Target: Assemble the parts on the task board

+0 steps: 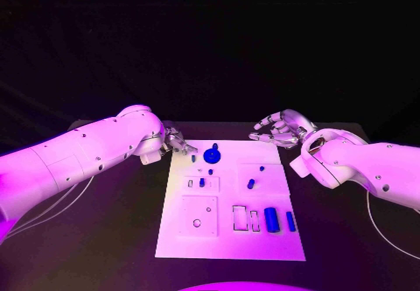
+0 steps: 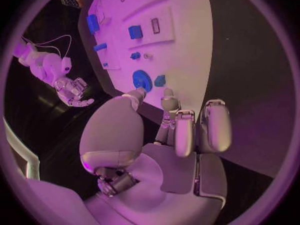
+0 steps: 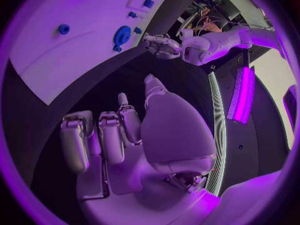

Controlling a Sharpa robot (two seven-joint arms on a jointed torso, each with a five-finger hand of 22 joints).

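The white task board (image 1: pixel 229 242) lies in the middle of the black table. A round blue disc (image 1: pixel 212 156) stands near its far left corner, with a small blue piece (image 1: pixel 193 158) beside it. My left hand (image 1: pixel 178 142) hovers at that corner, fingers apart and holding nothing; the left wrist view shows its fingertips (image 2: pixel 167 102) just short of the disc (image 2: pixel 142 80) and the small piece (image 2: pixel 160 80). My right hand (image 1: pixel 280 129) hangs beyond the far right corner, fingers spread and empty. Two blue cylinders (image 1: pixel 271 219) lie at the near right.
Several small blue pegs (image 1: pixel 250 183) stand in the board's middle blocks. A square plate with a hole (image 1: pixel 198 215) and narrow slots (image 1: pixel 239 218) occupy the near half. Bare black table (image 1: pixel 114 242) lies on both sides. Cables (image 1: pixel 61 203) trail under the left arm.
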